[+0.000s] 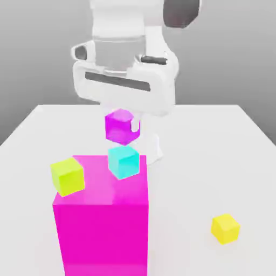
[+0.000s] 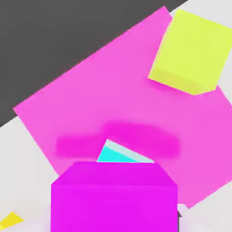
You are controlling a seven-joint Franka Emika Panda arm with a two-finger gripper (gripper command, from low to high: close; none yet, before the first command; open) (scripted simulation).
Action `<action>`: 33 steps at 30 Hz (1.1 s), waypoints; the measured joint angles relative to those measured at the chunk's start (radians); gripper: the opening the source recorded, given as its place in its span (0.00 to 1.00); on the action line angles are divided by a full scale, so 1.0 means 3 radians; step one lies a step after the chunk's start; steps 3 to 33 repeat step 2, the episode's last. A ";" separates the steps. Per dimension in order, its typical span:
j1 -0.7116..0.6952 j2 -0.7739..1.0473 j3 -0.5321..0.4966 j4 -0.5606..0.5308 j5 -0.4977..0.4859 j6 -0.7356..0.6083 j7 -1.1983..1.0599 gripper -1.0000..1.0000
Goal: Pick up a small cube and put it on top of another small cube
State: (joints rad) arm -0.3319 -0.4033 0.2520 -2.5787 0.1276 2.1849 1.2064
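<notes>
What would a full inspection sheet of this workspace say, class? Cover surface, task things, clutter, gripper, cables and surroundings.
Surface: white table.
Job's things: purple cube just above the cyan cube, which sits on the big magenta block; contact between the cubes cannot be told.
Clutter: yellow-green cube on the block's corner; yellow cube on the table.
Gripper: gripper directly over the purple cube.
Cables: nothing seen.
Surroundings: plain grey backdrop.

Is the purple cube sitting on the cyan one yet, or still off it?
Off it, apparently. In the exterior view the purple cube hangs under the claw with a slim gap above the cyan cube; whether they touch can't be settled.
</notes>
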 joint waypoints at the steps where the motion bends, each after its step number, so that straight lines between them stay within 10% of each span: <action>1: 0.0000 0.0000 0.0000 0.0000 0.0000 0.0000 0.0000 1.00; 33: 0.0000 0.0000 0.0000 0.0000 0.0000 0.0000 0.0000 1.00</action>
